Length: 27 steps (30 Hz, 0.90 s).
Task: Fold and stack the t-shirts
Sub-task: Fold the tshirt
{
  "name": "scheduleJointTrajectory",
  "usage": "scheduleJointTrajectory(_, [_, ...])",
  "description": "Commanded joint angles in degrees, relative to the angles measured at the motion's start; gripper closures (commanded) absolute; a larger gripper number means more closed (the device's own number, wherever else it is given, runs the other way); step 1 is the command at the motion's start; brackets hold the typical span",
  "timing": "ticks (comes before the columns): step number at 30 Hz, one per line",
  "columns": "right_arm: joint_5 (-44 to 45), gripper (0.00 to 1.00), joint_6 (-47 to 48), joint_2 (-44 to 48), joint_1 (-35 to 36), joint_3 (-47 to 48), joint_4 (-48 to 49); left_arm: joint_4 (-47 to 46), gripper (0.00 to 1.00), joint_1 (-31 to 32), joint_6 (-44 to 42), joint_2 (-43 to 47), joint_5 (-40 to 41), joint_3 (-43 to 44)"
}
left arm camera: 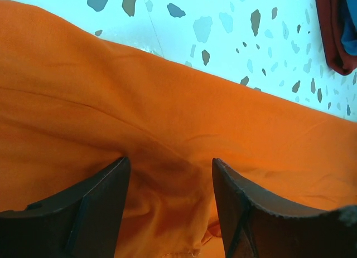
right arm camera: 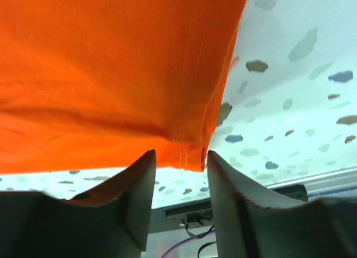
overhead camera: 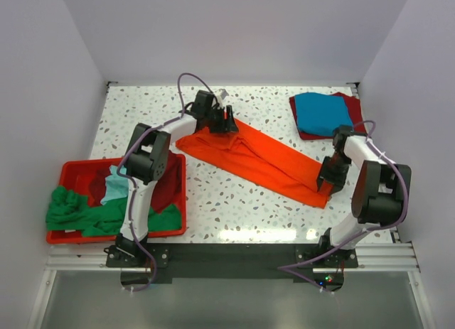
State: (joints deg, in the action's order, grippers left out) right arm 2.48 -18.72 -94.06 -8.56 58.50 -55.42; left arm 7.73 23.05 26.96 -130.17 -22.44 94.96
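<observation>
No readable txt, labels, brands, nos. or signs in any view. Orange t-shirt (overhead camera: 263,158) btw. left hand (overhead camera: 227,123) & right hand (overhead camera: 328,183): plain cloth, nothing legible on it.

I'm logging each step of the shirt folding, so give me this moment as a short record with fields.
Shirt in work: orange shirt, lying diagonally across the table
Left gripper: open, over the shirt's far left end
Right gripper: open, at the shirt's near right hem
Stack: blue shirt on a dark red shirt, far right corner
Bin: red bin, near left, holding a green shirt, a teal shirt and dark red cloth
</observation>
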Motion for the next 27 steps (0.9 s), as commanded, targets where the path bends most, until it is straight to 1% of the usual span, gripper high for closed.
scheduleJointTrajectory(1, [0.3,0.53,-0.3,4.5,0.6,3.7,-4.3,0.5,0.33,0.2,0.1,3.2,-0.3,2.0])
scheduleJointTrajectory(5, [-0.2,0.51,0.5,5.6,1.3,8.2,-4.5,1.9,0.32,0.5,1.2,5.2,-0.5,4.1])
scheduleJointTrajectory(8, [-2.3,0.51,0.9,3.5,1.3,11.4,-2.3,3.8,0.32,0.5,1.5,7.6,0.7,4.9])
scheduleJointTrajectory(10, [-5.5,0.51,0.8,1.7,1.3,13.0,-0.1,5.6,0.32,0.5,1.3,9.9,1.6,4.5])
scheduleJointTrajectory(14, [-8.6,0.51,-0.1,-3.7,2.1,14.3,3.8,9.4,0.32,-0.6,1.7,12.0,5.4,2.3])
scheduleJointTrajectory(17, [-10.0,0.51,-0.9,-6.7,2.8,14.2,7.0,10.4,0.32,-2.1,2.6,13.2,7.3,-2.5])
scheduleJointTrajectory(20, [-10.5,0.51,-1.1,-8.9,2.9,12.7,10.1,11.3,0.32,-3.0,2.6,12.4,8.3,-3.6])
scheduleJointTrajectory(22, [-10.3,0.52,-0.9,-10.3,2.8,11.6,11.3,11.9,0.32,-3.2,2.4,10.4,8.1,-3.2])
scheduleJointTrajectory(27, [-8.6,0.52,-0.5,-10.4,2.9,8.6,12.4,12.2,0.32,-4.1,2.7,5.7,8.2,-1.8])
